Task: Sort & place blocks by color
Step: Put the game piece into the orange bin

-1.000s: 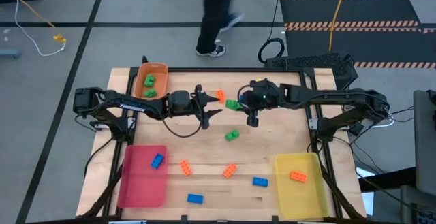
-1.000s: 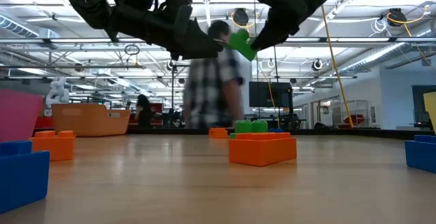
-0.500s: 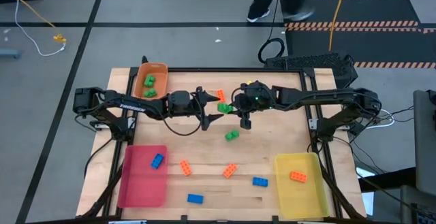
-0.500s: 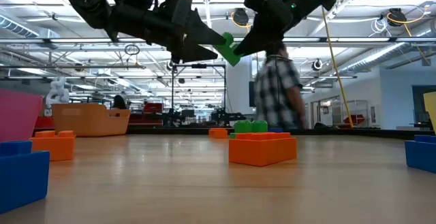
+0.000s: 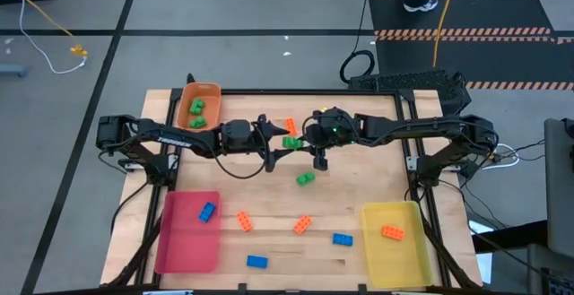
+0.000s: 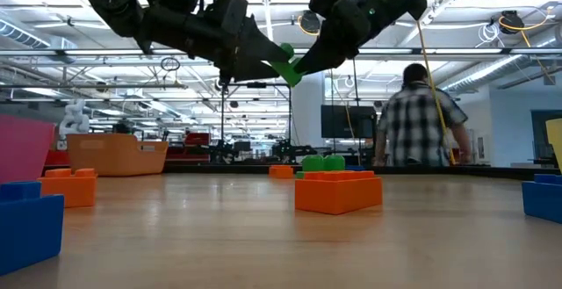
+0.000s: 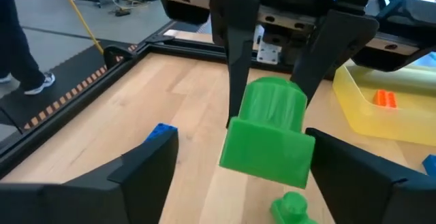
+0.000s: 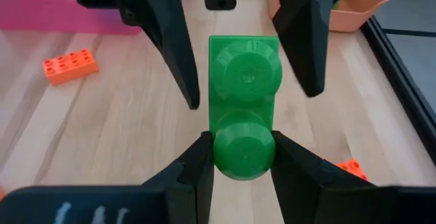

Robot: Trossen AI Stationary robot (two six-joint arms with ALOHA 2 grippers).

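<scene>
Held above mid-tabletop (image 5: 359, 187): one block (image 5: 291, 142) between left hand (image 5: 277, 139) and right hand (image 5: 307, 143), facing each other. Below and nearer the front edge, another block (image 5: 306, 179). Tray (image 5: 213, 93) at rear left, two trays at the front corners.

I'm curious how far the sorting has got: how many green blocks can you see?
4. Two lie in the orange tray, at and. One green block is held above the table between the two arms. One lies on the table. Others may be hidden under the arms.
</scene>
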